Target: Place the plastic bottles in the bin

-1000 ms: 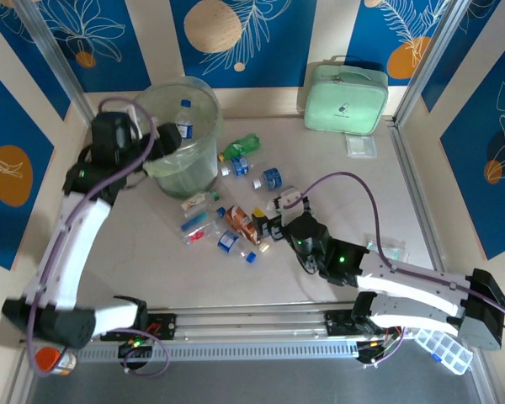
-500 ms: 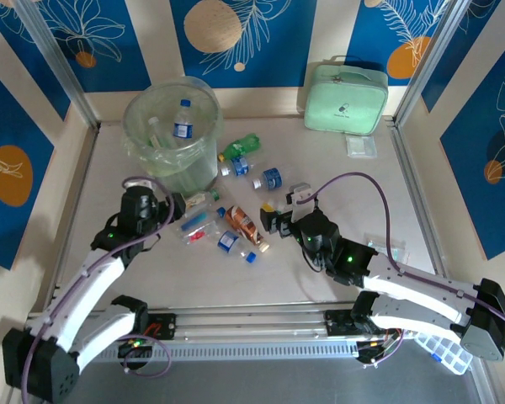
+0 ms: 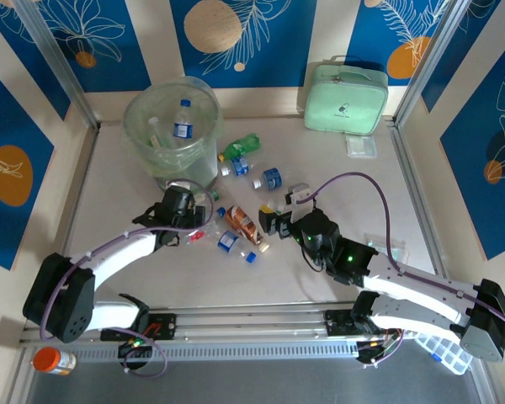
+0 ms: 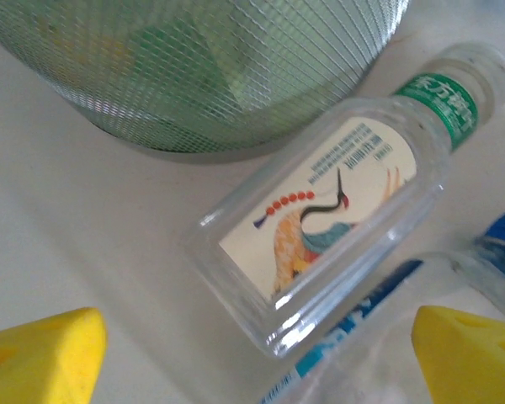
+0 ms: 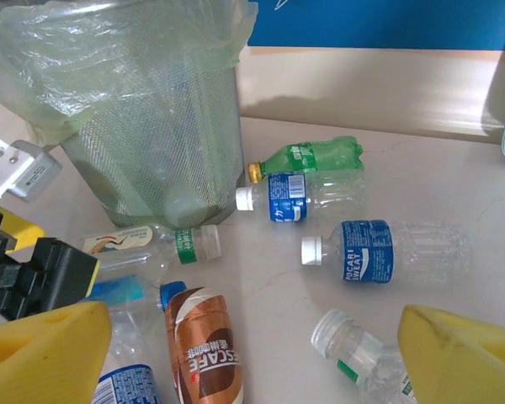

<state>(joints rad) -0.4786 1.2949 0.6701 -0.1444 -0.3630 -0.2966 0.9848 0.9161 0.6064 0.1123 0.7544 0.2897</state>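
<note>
The bin (image 3: 156,143) stands at the back left with a blue-labelled bottle (image 3: 183,118) inside; its mesh wall (image 4: 194,76) is close ahead in the left wrist view. My left gripper (image 3: 200,220) hovers open just in front of its base. Its yellow fingertips (image 4: 42,349) straddle a clear crane-label bottle (image 4: 337,202) and a blue-labelled bottle (image 4: 362,337) lying against it. My right gripper (image 3: 273,217) is open high over the scatter. A brown Nescafe bottle (image 5: 204,345) and a clear white-capped bottle (image 5: 358,349) lie below its fingers (image 5: 463,353). Farther off lie a green bottle (image 5: 316,154) and two blue-labelled ones (image 5: 379,250).
A mint green zipped case (image 3: 345,98) sits at the back right with a small clear packet (image 3: 361,146) before it. An orange pill bottle (image 3: 52,360) lies at the near left corner and a clear compartment box (image 3: 442,349) at the near right. Metal frame rails (image 3: 417,194) border the table.
My left arm has swung down from the bin's rim to the table in front of the bin's base, over the bottles. The right gripper shifted slightly right early on, then stayed still.
</note>
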